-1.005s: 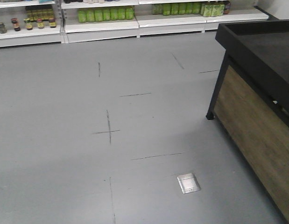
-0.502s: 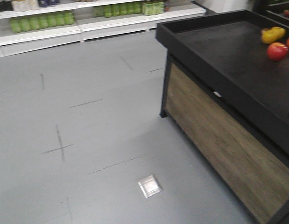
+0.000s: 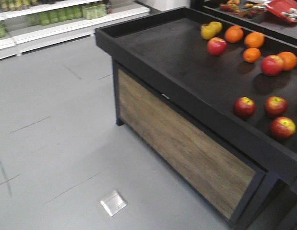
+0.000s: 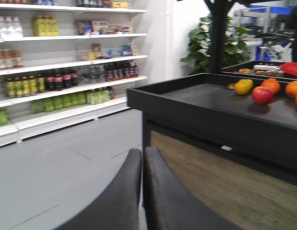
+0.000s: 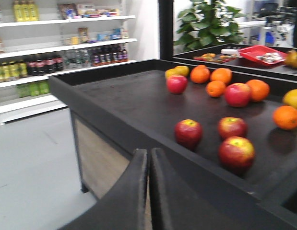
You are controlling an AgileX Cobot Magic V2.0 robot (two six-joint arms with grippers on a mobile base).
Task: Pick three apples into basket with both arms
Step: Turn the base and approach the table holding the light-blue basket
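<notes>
Three dark red apples lie near the front edge of the black display table [image 3: 138,64]: one on the left [image 3: 244,106], one beside it [image 3: 276,105], one nearest [image 3: 282,127]. The right wrist view shows them too [image 5: 188,132] [image 5: 232,127] [image 5: 236,152], beyond and right of my right gripper [image 5: 148,154], which is shut and empty, short of the table rim [image 5: 114,120]. My left gripper [image 4: 144,154] is shut and empty over the floor, in front of the table's left corner [image 4: 143,103]. Two more red apples [image 3: 217,46] [image 3: 272,64] sit farther back. The basket is out of view.
Oranges [image 3: 233,34] [image 3: 251,54] and yellow-green fruits [image 3: 210,29] lie among the far apples. A second table behind holds a red tray [image 3: 285,9]. Shelves of bottles [image 3: 66,19] line the far wall. A metal floor plate [image 3: 112,202] is set into the grey floor. A potted plant [image 4: 206,38] stands behind.
The front view has swung right: the shelves and floor plate slid left, and the black table with its fruit has come further into view.
</notes>
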